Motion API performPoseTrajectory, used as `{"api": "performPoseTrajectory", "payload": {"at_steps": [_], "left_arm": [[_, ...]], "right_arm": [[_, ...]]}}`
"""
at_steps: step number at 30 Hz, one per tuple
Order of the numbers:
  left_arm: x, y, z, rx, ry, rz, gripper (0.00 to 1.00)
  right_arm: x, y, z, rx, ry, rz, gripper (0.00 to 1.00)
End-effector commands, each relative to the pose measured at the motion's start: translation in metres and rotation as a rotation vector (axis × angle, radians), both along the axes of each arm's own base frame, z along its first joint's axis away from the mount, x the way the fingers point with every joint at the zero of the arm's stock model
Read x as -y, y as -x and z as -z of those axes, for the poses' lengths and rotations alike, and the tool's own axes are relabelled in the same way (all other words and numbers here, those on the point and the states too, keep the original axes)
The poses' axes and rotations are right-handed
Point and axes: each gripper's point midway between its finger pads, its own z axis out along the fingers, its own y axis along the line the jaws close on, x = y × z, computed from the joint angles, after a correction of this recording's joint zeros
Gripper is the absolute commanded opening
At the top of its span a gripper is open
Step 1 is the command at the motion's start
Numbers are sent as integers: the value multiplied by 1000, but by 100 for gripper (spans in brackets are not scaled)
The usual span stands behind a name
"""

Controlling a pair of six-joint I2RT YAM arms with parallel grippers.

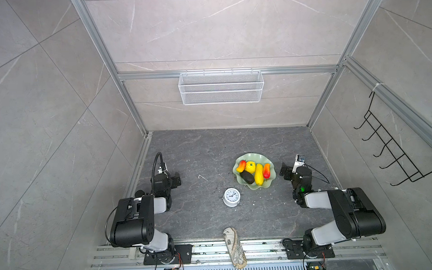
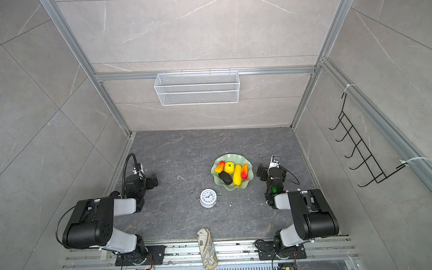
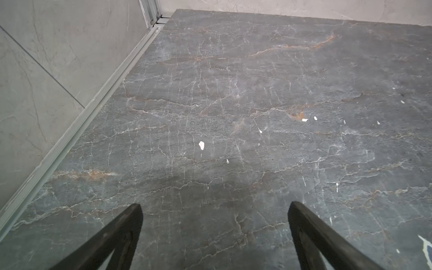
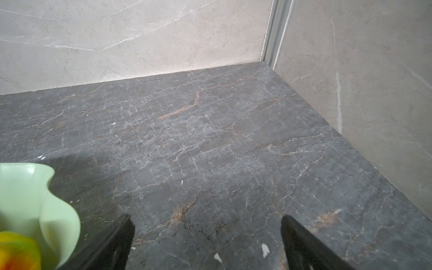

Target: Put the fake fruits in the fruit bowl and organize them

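Dark stone bench (image 1: 198,151), task looks finished

All five fake fruits (image 1: 259,174) lie inside the fruit bowl (image 1: 254,156), most with the long axis front to back. The bowl stands just beside the right gripper (image 4: 207,224), on its inner side. The left gripper (image 3: 215,208) is well apart. Both have the jaws wide open and hold nothing

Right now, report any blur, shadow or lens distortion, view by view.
In both top views: sharp, evenly lit, though the wide lens splays the aluminium frame. Right wrist view: the fruit bowl and a red-yellow fruit in it blur at the edge. Left wrist view: a soft shadow darkens the table by the left gripper.
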Motion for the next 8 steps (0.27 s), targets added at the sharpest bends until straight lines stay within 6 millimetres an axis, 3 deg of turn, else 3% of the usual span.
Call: {"api": "performPoseTrajectory", "payload": {"at_steps": [1, 8], "left_arm": [[1, -11, -23, 92, 6, 4, 100], [1, -11, -23, 90, 5, 4, 100]], "right_arm": [[-1, 0, -5, 24, 12, -10, 100], [-2, -1, -4, 20, 20, -13, 100]]}}
